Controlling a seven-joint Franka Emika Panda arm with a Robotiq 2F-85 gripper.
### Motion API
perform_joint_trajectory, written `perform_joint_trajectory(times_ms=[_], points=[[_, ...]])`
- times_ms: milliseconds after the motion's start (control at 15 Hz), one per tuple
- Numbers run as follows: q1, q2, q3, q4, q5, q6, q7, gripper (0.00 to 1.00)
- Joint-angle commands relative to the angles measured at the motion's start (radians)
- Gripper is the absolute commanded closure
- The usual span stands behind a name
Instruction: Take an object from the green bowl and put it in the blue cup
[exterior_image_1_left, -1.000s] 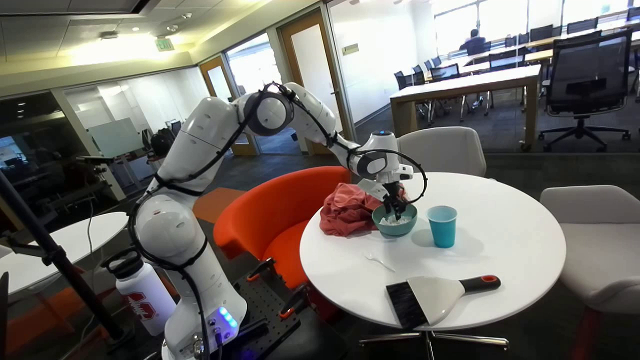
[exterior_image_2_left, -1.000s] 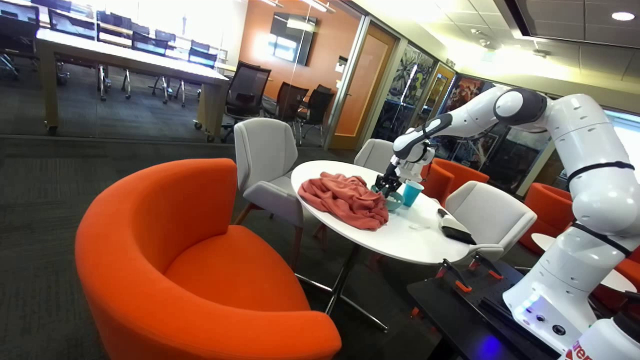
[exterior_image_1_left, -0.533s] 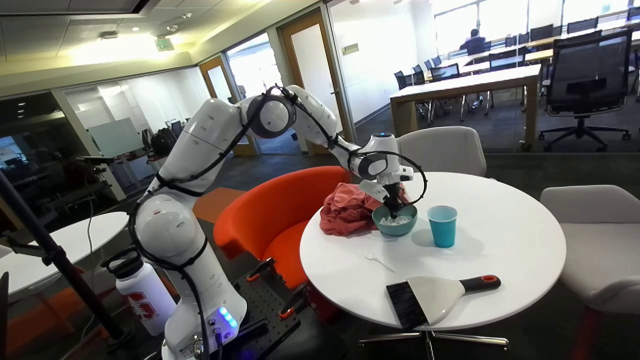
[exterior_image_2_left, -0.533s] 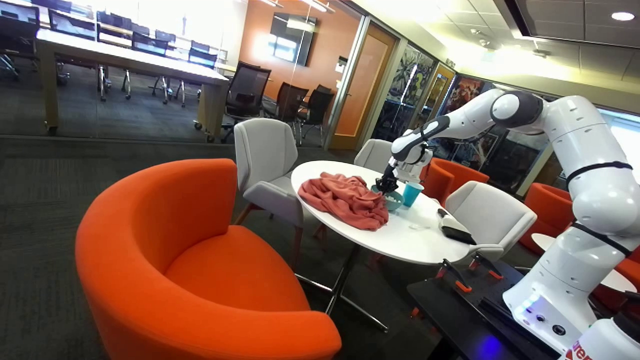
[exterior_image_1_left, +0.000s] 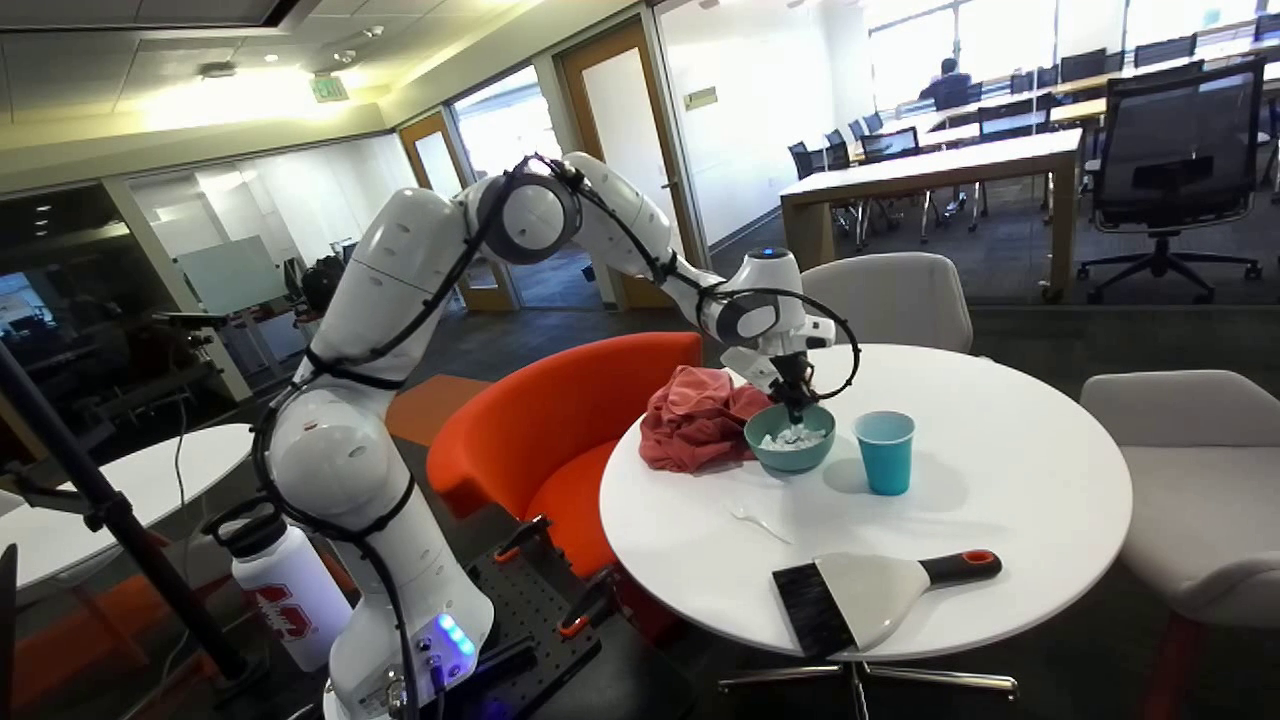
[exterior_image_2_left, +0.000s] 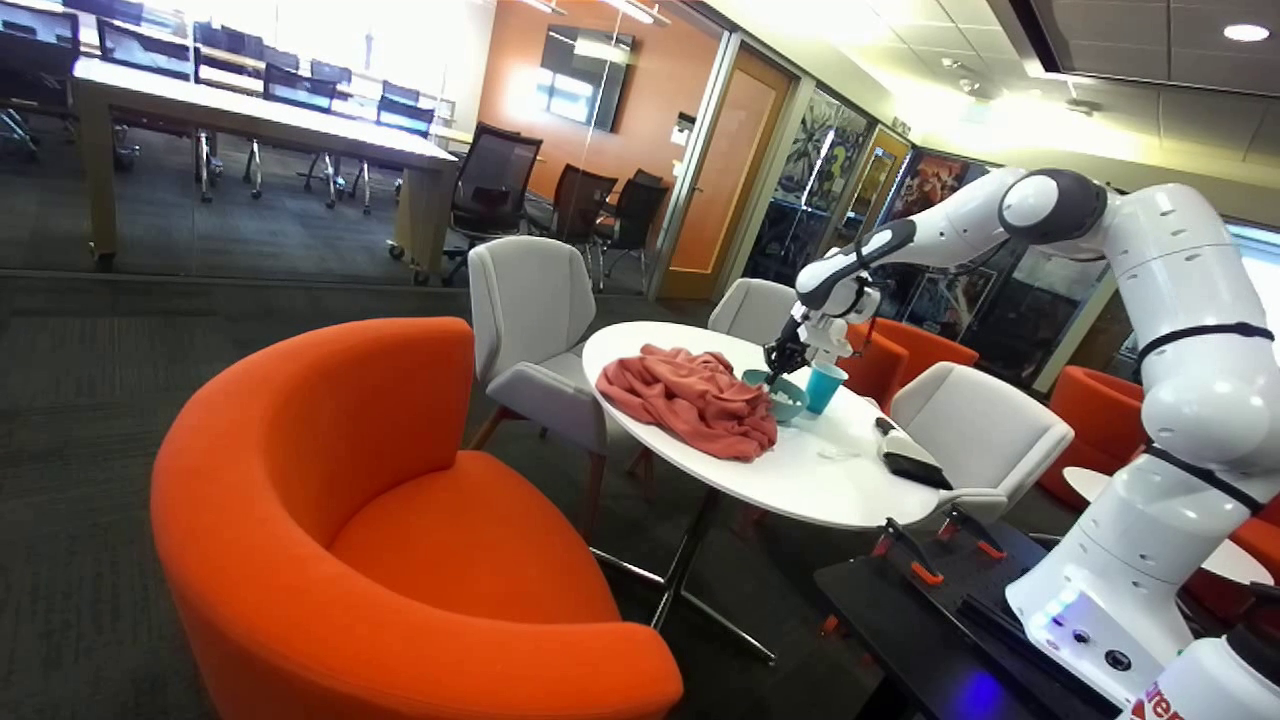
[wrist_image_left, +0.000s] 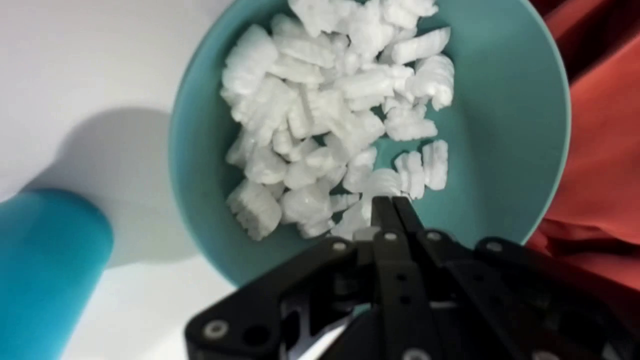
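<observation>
Risen slightly, the black two-finger gripper (wrist_image_left: 392, 199) hangs over white crinkled pieces (wrist_image_left: 367, 82) in the round green bowl (wrist_image_left: 510, 115), near the tapered blue cup (exterior_image_1_left: 885, 462); its fingers (wrist_image_left: 382, 215) meet, any catch I cannot tell.

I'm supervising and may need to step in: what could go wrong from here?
The gripper looks shut, yet whether it pinches any of the white foam pieces is unclear, so it may lift away empty. The blue cup stands upright close beside the green bowl, so a low sideways move might knock it over. The pieces look loose and light, so one could slip out and land on the round white table.
</observation>
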Motion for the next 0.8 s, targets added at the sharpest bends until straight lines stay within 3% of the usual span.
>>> perform_joint_trajectory(times_ms=[0,267,467,733], points=[[-0.084,-0.213,0.057,-0.199,0.069,0.032,-0.055,0.99],[-0.146,-0.392,0.063,-0.332,0.156,0.039,-0.115,0.99],[-0.158,-0.484,0.01,-0.388,0.179,0.045,-0.103,0.99],[-0.158,-0.513,-0.084,-0.396,0.151,0.056,-0.058,0.99]])
